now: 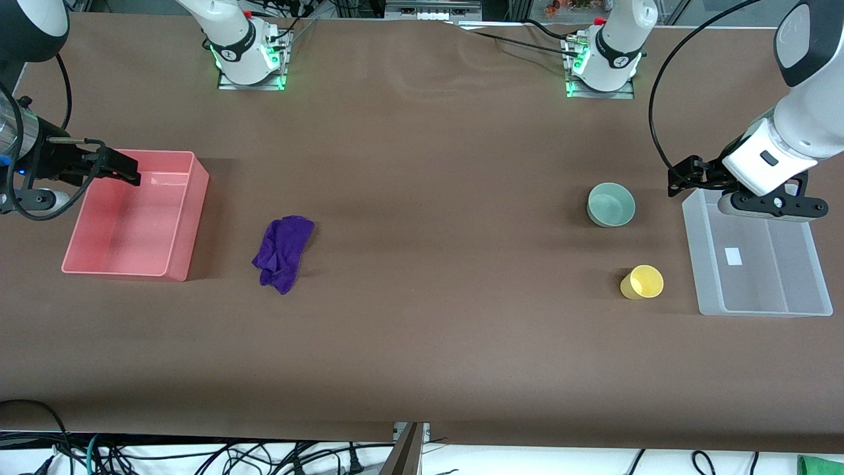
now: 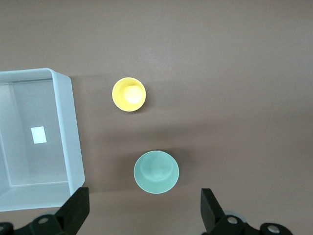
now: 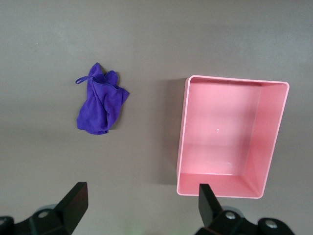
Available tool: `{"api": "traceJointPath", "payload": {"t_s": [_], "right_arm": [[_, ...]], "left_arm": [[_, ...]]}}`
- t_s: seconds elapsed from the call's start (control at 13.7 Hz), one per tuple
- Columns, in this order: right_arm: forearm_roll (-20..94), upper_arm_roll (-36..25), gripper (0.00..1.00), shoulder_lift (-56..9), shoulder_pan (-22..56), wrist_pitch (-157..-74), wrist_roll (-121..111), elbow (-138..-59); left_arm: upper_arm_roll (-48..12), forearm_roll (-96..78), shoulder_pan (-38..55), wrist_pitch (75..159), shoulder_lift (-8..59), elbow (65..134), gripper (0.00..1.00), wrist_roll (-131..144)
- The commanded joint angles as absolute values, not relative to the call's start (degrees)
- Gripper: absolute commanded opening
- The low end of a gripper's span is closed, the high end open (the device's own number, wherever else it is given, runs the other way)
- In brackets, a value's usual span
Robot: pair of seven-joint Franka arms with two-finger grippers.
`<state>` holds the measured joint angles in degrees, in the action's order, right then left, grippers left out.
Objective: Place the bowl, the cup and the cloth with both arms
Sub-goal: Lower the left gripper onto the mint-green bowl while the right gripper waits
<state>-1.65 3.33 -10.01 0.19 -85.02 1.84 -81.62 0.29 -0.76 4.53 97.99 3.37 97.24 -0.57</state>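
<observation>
Your left gripper [image 1: 679,178] hangs high over the table at the corner of the clear bin [image 1: 817,290] at the left arm's end, its fingers [image 2: 73,210] spread wide and holding nothing. Your right gripper [image 1: 122,168] hovers over the pink bin [image 1: 191,218] at the right arm's end, fingers [image 3: 73,200] likewise wide apart and empty. You have the bowl [image 1: 611,204] upright on the table near the clear bin, and the cup [image 1: 642,282] nearer the front camera than the bowl, apart from it and just beside the same bin. Your cloth [image 1: 283,253] lies crumpled on the table beside the pink bin, not touching it.
</observation>
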Motion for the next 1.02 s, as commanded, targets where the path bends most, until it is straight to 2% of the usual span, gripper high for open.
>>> {"api": "traceJointPath", "payload": {"t_s": [0.0,0.36,0.73,0.95], "right_arm": [[-1.0,3.4,1.00,-10.8,0.1,-83.8,1.4,-79.7],[-1.0,3.4,1.00,-10.8,0.1,-83.8,1.4,-79.6],[-1.0,3.4,1.00,-10.8,0.1,-83.9,1.4,-79.6],[-1.0,3.4,1.00,-10.8,0.1,-83.9,1.4,-79.6]], "left_arm": [[0.8,-0.2,5.0,97.4,3.4,96.9,1.00,-0.3],[0.6,-0.2,5.0,97.2,3.4,97.1,1.00,-0.3],[0.6,-0.2,3.0,90.5,5.4,97.6,1.00,-1.4],[0.6,-0.2,1.5,91.1,7.5,98.6,1.00,-1.4]]}}
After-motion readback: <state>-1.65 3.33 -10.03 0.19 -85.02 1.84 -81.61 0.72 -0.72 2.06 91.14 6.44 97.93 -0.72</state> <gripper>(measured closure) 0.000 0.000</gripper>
